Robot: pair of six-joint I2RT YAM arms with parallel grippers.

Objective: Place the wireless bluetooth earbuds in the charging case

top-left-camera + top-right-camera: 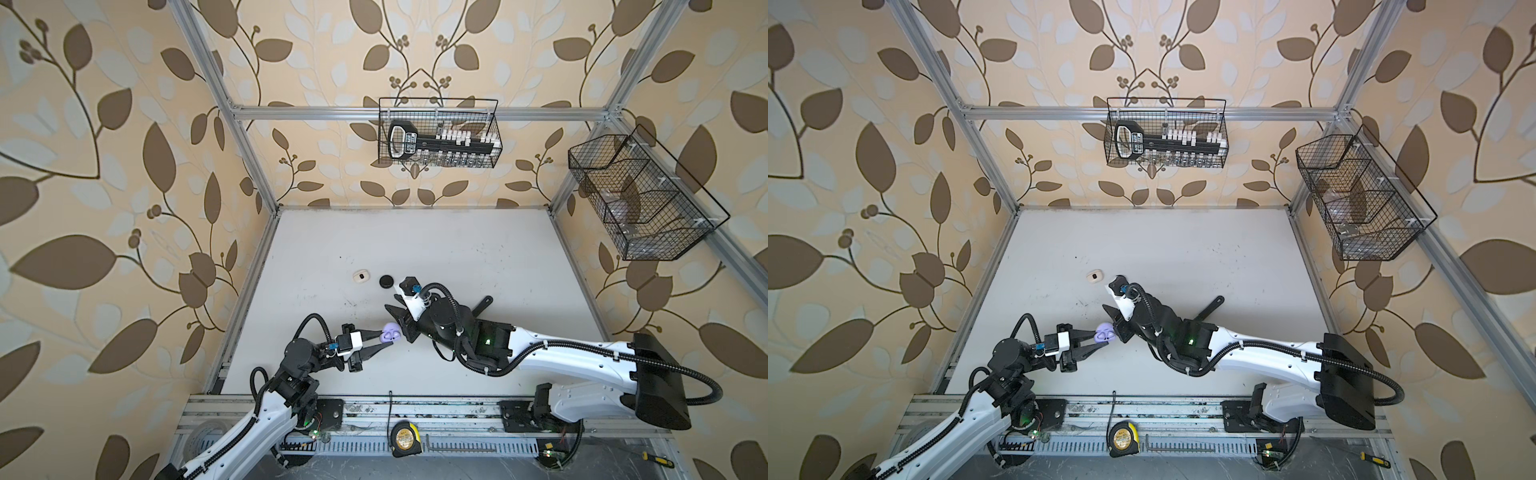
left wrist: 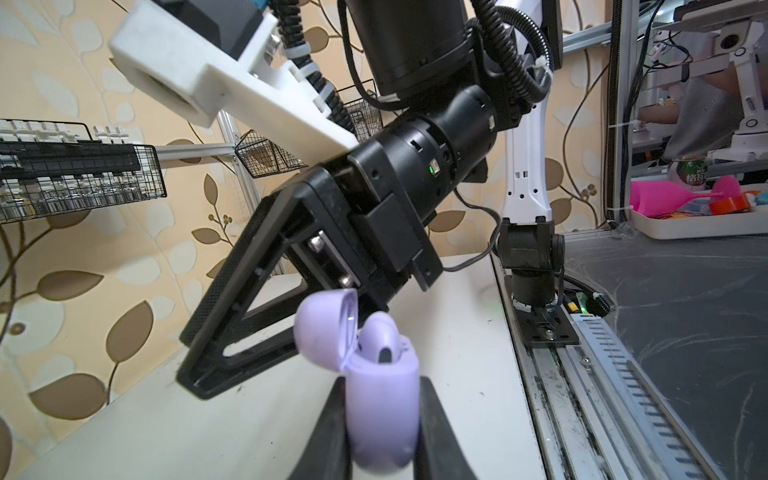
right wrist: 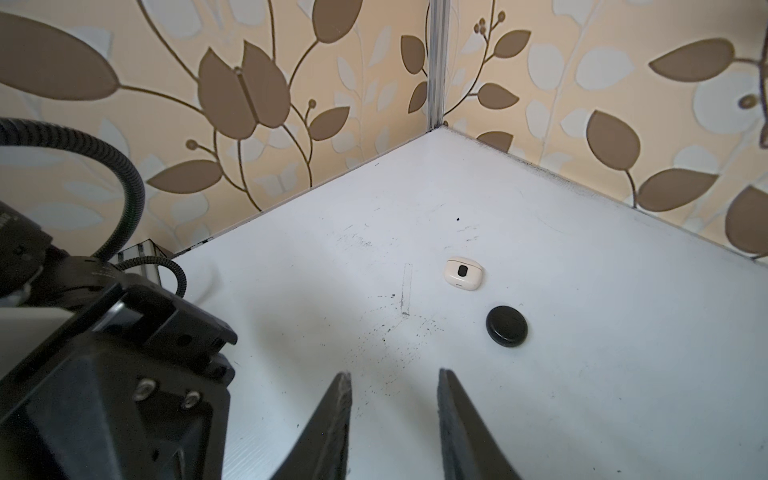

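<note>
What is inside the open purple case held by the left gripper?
One lilac earbud sits in the purple case. The case's wall and raised lid hide the rest, so a second earbud cannot be confirmed.

Ahead of my right end effector (image 3: 392,372), bare tabletop (image 1: 457,249) runs to the far left corner, broken only by the white case (image 3: 464,272) and black case (image 3: 507,326).

Nothing can be read with confidence. The white label on the black key-shaped socket rack (image 1: 402,139), the round yellow face of the black tape measure (image 1: 403,437) and the white characters on a green can (image 2: 690,173) are all too blurred.
</note>
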